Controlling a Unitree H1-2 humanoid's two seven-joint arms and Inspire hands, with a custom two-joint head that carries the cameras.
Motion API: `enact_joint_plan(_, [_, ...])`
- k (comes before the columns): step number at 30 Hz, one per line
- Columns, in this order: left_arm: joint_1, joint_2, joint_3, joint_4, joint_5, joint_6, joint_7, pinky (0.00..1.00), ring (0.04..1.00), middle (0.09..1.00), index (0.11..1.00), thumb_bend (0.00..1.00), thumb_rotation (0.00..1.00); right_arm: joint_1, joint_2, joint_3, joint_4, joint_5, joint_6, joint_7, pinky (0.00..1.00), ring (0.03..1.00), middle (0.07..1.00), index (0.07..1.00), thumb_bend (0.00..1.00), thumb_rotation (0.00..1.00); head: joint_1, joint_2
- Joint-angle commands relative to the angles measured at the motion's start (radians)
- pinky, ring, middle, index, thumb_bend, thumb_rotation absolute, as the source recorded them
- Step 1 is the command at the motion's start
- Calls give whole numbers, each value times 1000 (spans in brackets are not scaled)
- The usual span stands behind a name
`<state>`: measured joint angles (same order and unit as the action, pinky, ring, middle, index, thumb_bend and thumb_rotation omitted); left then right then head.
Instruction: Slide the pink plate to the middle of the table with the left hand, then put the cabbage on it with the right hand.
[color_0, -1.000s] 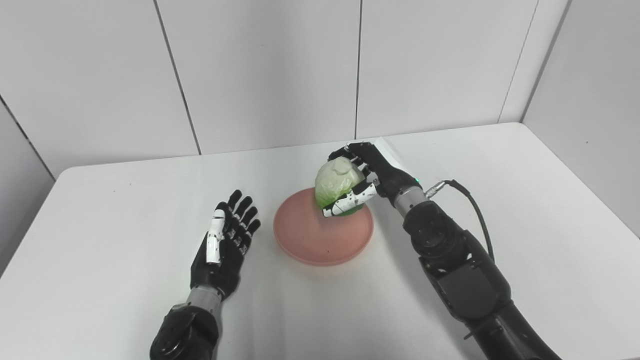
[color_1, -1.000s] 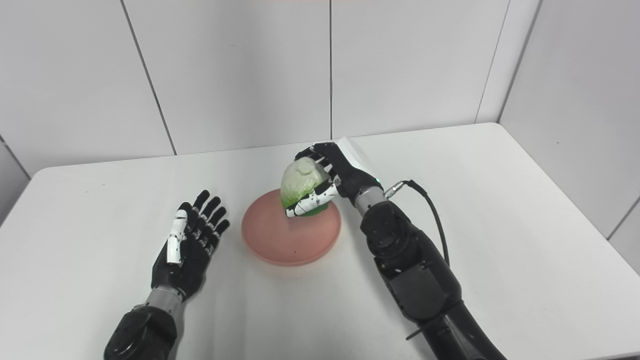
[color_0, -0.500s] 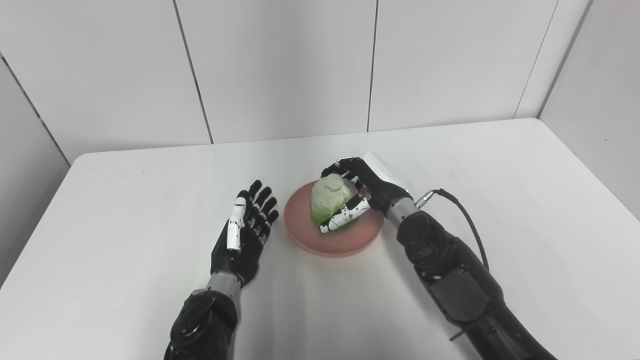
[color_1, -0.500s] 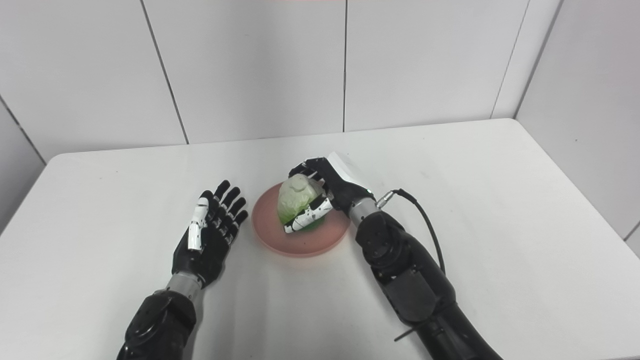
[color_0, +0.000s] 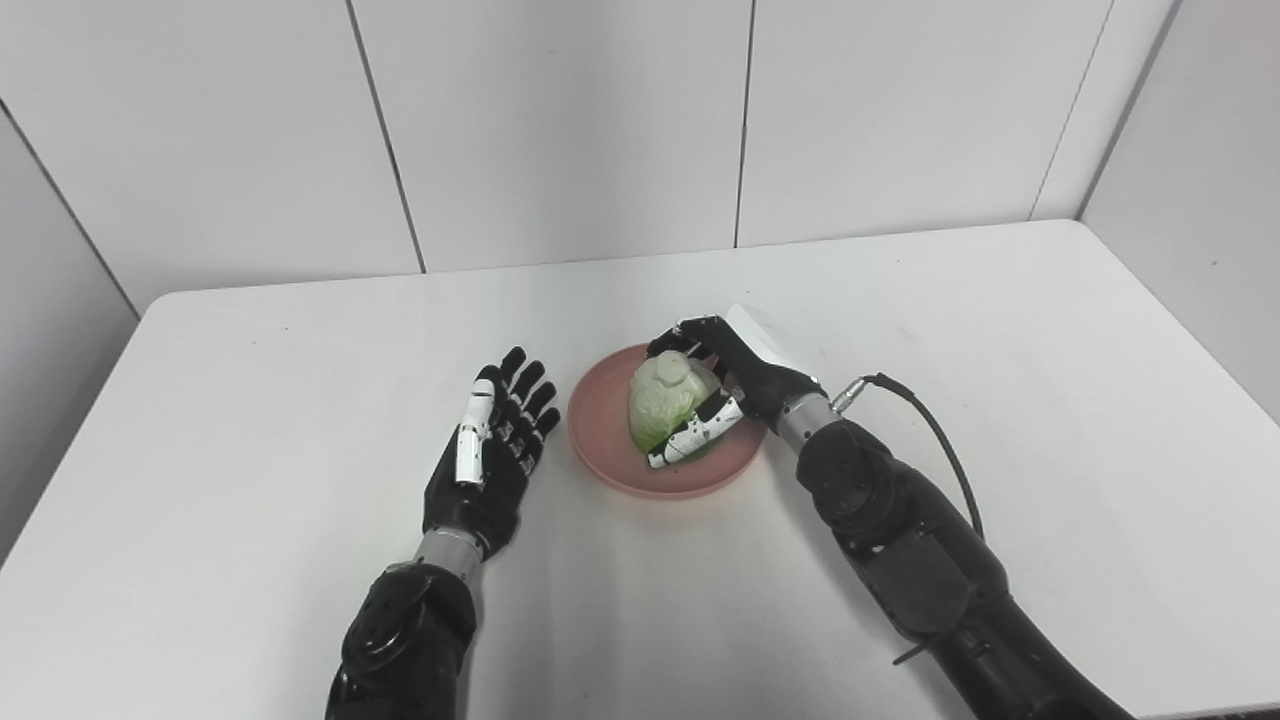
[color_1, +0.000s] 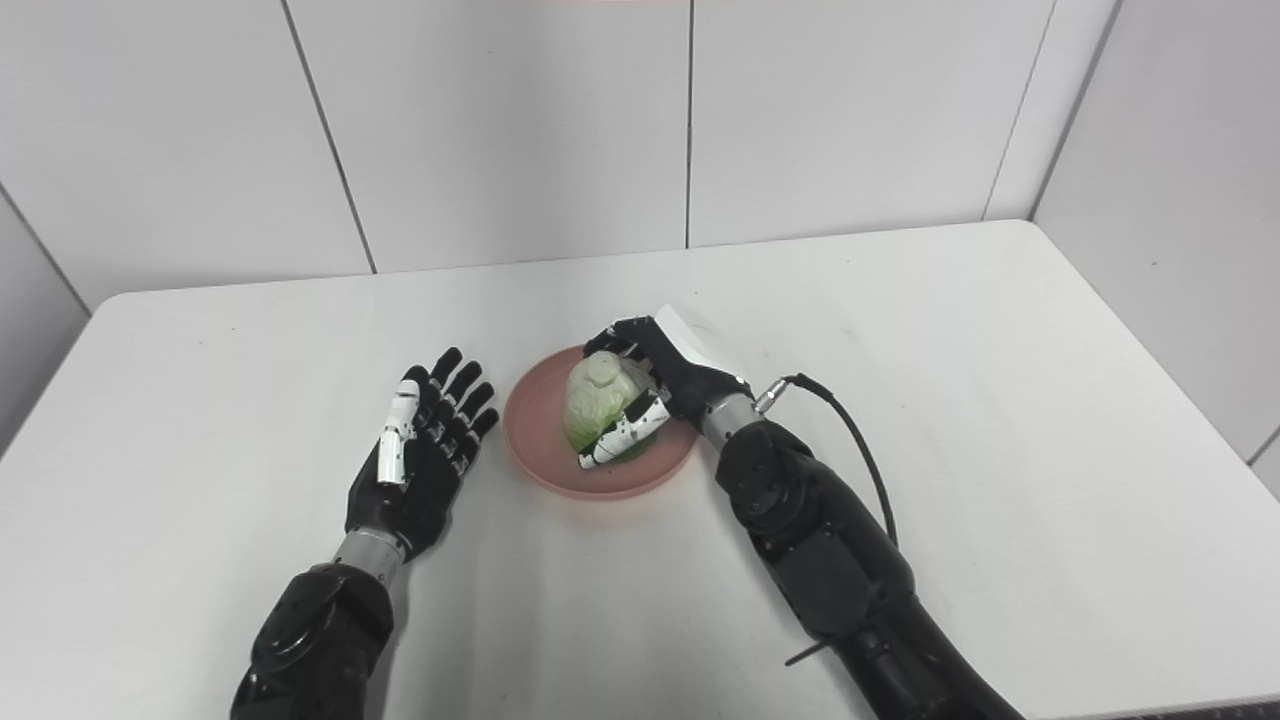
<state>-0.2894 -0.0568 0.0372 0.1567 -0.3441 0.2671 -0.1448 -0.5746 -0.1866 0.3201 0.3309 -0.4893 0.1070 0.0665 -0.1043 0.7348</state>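
Pink plate (color_0: 610, 455) sits mid-frame, slide done; right hand (color_0: 735, 375) wraps fingers round the cabbage (color_0: 662, 408) upon it, unreleased, while left hand (color_0: 490, 460) lies spread alongside.

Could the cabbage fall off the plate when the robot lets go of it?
Maybe. The cabbage stands tall inside the right hand, near the middle of the pink plate, so it could tip or roll once the fingers open. The thumb crosses its front and might drag it along. The open left hand sits close enough to bump the plate.
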Motion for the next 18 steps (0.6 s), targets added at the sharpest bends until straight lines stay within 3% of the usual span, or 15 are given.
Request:
enact_joint_plan(1, [7, -5, -3, 4, 14, 36, 14, 989, 987, 987, 983, 354, 1000, -32, -8, 4, -6, -20, -44, -15, 386, 396, 486, 520, 516, 0, 1, 1])
enact_joint_plan(13, [6, -7, -5, -1, 13, 39, 18, 998, 992, 989, 987, 353, 1000, -23, -19, 33, -24, -53, -18, 1, 422, 407, 498, 553, 513, 0, 2, 3])
enact_joint_plan(14, [5, -7, -5, 0, 14, 38, 19, 994, 989, 987, 984, 356, 1000, -23, -20, 35, -34, -56, -13, 7, 434, 491, 487, 529, 522, 0, 2, 3])
enact_joint_plan(15, [5, -7, -5, 1, 15, 38, 19, 992, 988, 987, 983, 357, 1000, -22, -21, 36, -43, -57, -11, 12, 456, 546, 578, 611, 660, 21, 3, 3])
enact_joint_plan(16, [4, -8, -5, 2, 15, 37, 19, 993, 988, 987, 984, 358, 1000, -21, -22, 37, -55, -59, -7, 19, 486, 588, 639, 663, 733, 54, 4, 3])
enact_joint_plan(18, [4, -8, -5, 2, 12, 38, 18, 990, 988, 987, 985, 358, 1000, -23, -33, 50, -84, -80, 14, 48, 597, 693, 744, 765, 809, 215, 4, 2])
